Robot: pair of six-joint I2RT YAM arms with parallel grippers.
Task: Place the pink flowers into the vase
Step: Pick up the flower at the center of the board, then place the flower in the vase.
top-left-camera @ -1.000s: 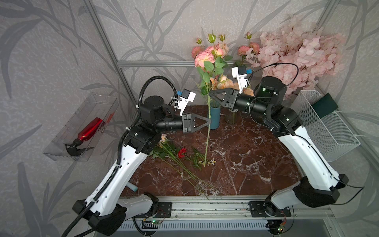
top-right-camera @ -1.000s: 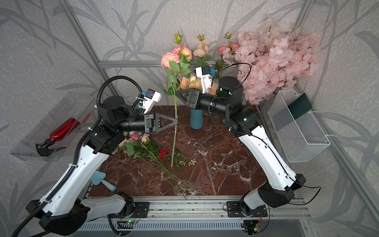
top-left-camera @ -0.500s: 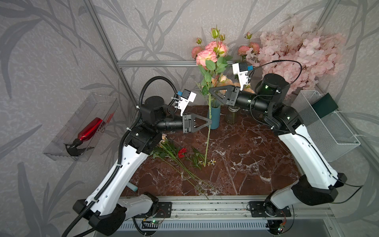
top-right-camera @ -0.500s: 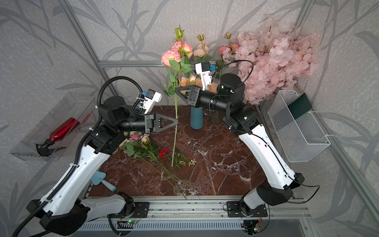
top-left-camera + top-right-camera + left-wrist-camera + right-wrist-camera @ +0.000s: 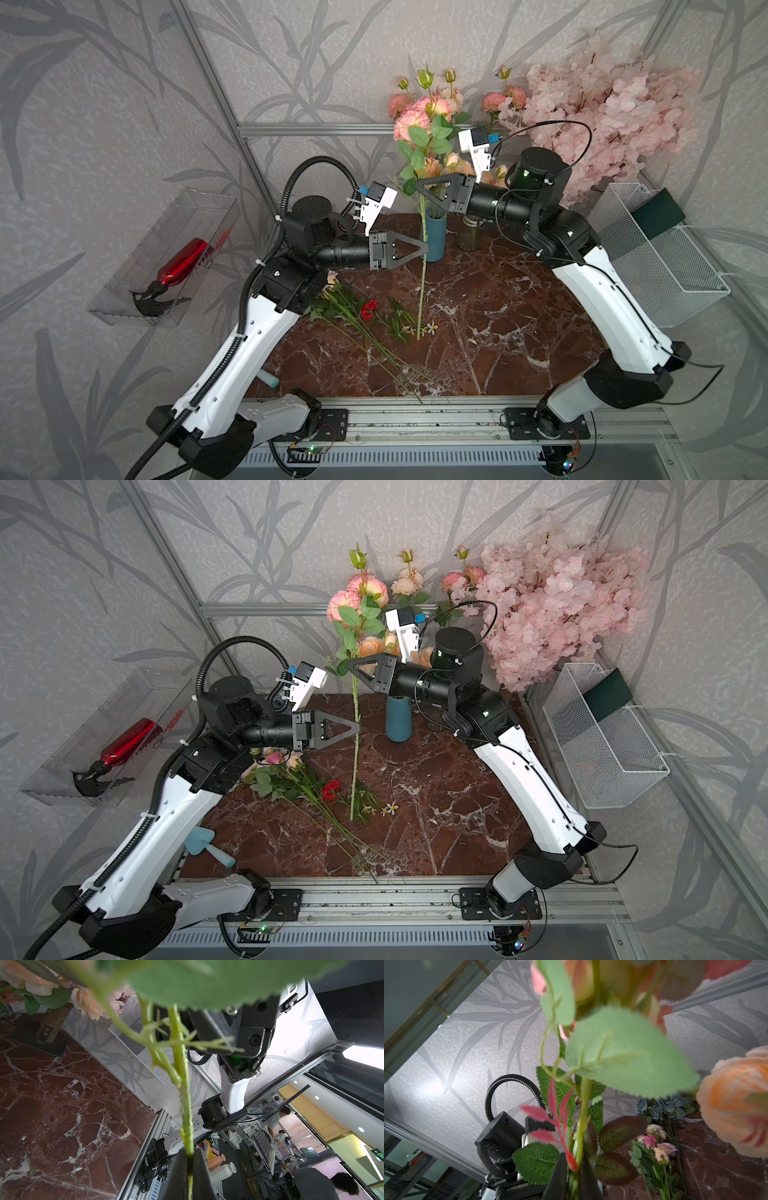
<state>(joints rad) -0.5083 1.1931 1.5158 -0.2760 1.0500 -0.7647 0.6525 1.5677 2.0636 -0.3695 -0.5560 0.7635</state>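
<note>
Two white and black robot arms reach over one dark red marble table (image 5: 519, 311). One teal vase (image 5: 436, 241) stands at upper centre of the frame. One pink rose spray (image 5: 421, 282) stands upright just left of the vase, outside it, with its heads above both arms. Its stem tip comes down among small white flowers; I cannot tell whether it touches the table.

A bunch of loose pink roses (image 5: 276, 759) lies at lower left of centre, beside one red carnation (image 5: 368, 309). One pale blossom tree (image 5: 602, 104) fills the upper right, above one wire basket (image 5: 665, 270). One red spray bottle (image 5: 180, 264) lies in one clear tray (image 5: 124, 291) at far left.

The left gripper (image 5: 426, 249) is clamped tight on the spray's stem halfway up. The right gripper (image 5: 417, 185) is closing on the same stem higher, just under the leaves. The left wrist view shows the fingers pressed against the green stem.
</note>
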